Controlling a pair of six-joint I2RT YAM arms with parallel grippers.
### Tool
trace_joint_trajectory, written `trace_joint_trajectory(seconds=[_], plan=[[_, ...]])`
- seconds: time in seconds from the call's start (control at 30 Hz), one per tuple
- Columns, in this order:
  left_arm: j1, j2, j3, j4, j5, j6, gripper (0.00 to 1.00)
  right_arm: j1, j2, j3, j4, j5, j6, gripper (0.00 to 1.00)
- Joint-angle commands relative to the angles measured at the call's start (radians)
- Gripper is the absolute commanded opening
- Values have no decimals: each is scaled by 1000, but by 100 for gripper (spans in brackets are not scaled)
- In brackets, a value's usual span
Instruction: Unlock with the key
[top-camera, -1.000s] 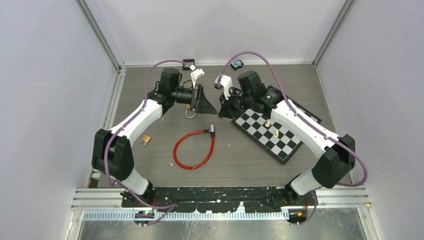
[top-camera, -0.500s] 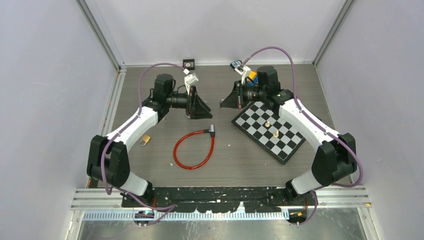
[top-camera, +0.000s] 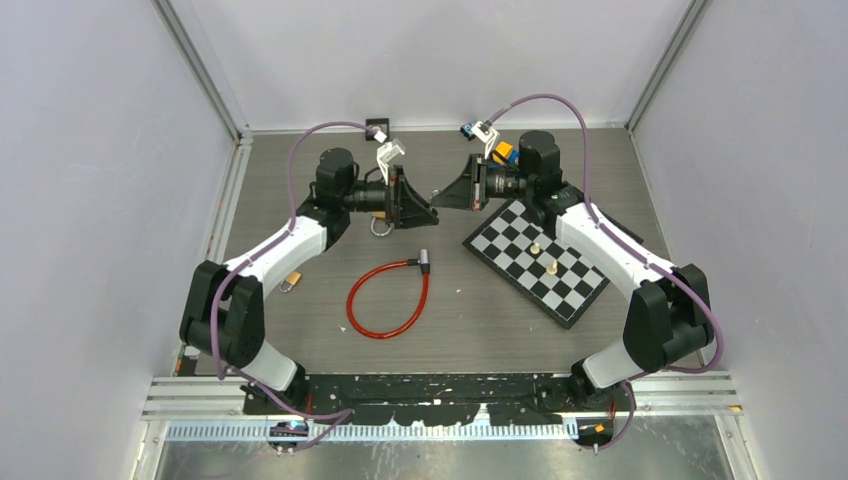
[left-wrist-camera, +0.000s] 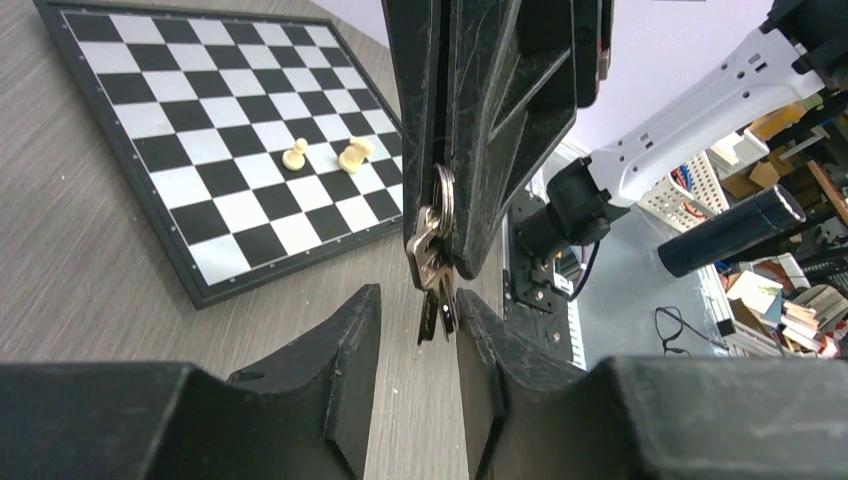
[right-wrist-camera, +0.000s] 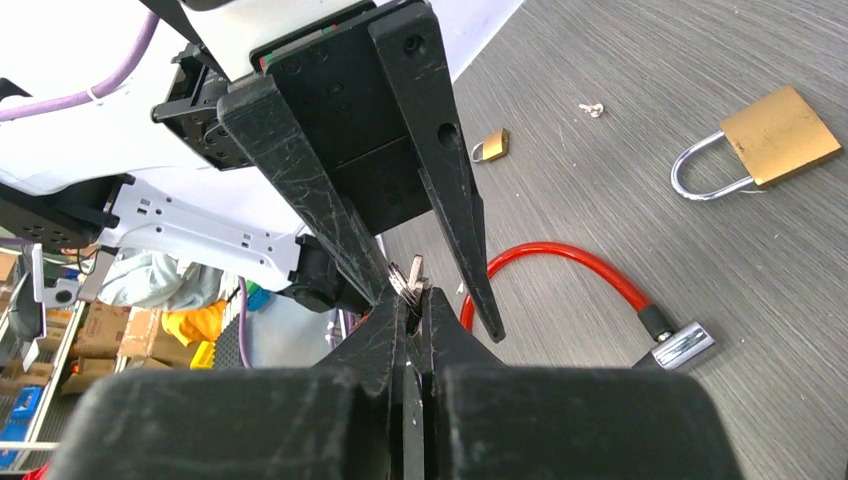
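While the right tool (right-wrist-camera: 412, 305) pinches keys (left-wrist-camera: 430, 245), chessboard (top-camera: 575, 288) and padlock (right-wrist-camera: 778, 133) lie nearby

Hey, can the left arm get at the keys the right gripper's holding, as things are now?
Probably yes. The keys dangle from the shut right gripper, right in the gap between the open fingers of the left gripper. Nothing sits between them, so closing should catch the keys.

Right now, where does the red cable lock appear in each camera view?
Top external: red cable lock, just left of centre, between the arms.
Left wrist: not in it.
Right wrist: right of centre.
Shared landmark: small brass padlock, seen in top external and right wrist.
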Motion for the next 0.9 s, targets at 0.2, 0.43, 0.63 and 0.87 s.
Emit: trace_joint_trajectory(seconds=[0.2,0.43,0.63,0.87], plan=[[5,4,19,53,-7,-3,9,-3,-6,-22,58,-29,4,1],[30,-32,29,-35,-17,58,0,-5,-26,-7,-65,6,-118,3],[32,-58,44,-127,-27,137,4,-5,-38,29,-217,52,-245,1],[33,-62,68,-212,-95,194,19,5,-45,43,-331,79,-359,1]])
